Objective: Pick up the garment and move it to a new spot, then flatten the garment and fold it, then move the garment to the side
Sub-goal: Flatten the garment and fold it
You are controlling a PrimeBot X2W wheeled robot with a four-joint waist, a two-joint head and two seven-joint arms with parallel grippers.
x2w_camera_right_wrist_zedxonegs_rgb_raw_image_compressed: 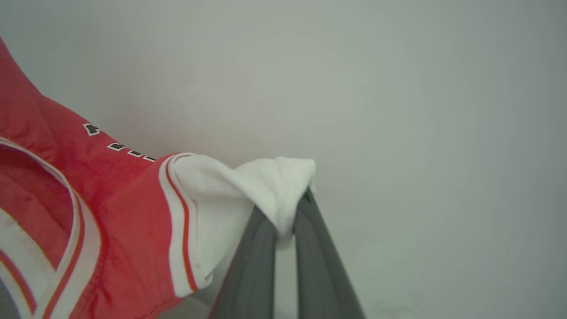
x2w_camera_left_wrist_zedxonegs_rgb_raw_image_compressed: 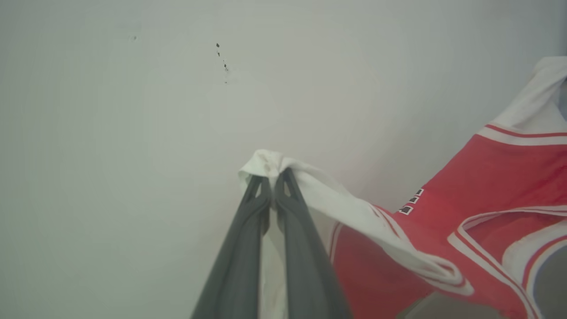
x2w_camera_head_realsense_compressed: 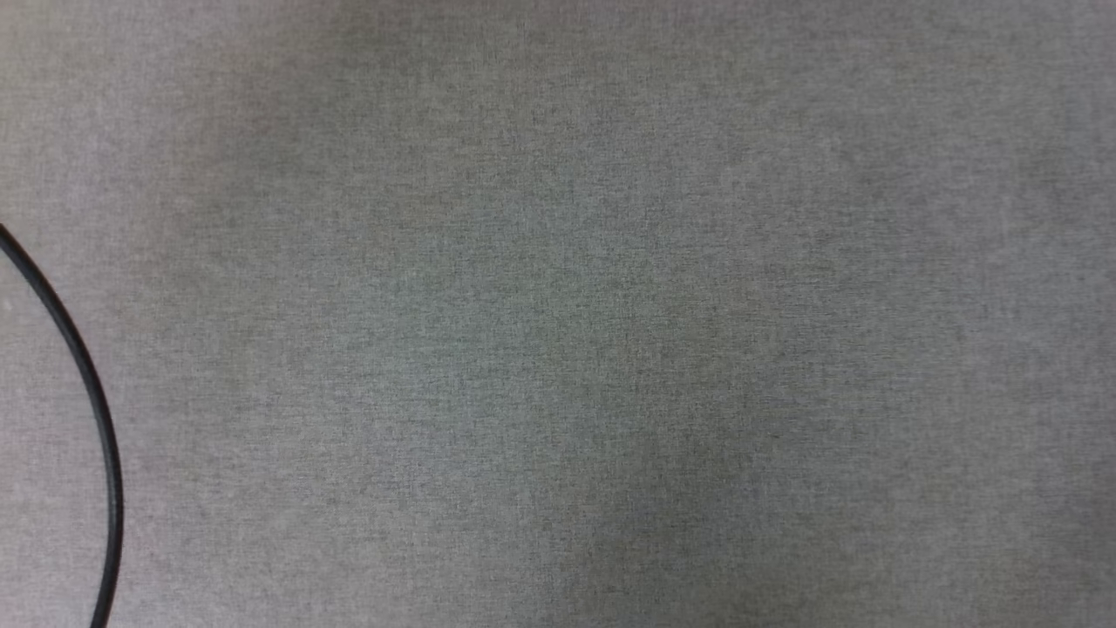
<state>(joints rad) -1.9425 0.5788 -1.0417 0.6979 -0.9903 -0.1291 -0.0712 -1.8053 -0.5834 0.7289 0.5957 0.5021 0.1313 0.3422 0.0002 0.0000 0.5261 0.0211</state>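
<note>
**Red shirt (x2w_camera_left_wrist_zedxonegs_rgb_raw_image_compressed: 465, 199) strung sleeve to sleeve**

We have our left gripper (x2w_camera_left_wrist_zedxonegs_rgb_raw_image_compressed: 272, 177) pinched closed on one white sleeve and our right gripper (x2w_camera_right_wrist_zedxonegs_rgb_raw_image_compressed: 294, 217) on the other. The body sags between them, long axis running gripper to gripper. We judge both arms must lower together onto the grey tablecloth (x2w_camera_head_realsense_compressed: 558, 314).

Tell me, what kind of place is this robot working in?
Probably an indoor test bench for folding clothes: a grey fabric-covered surface with a black cable, a plain pale background, and the red-and-white garment.
</note>
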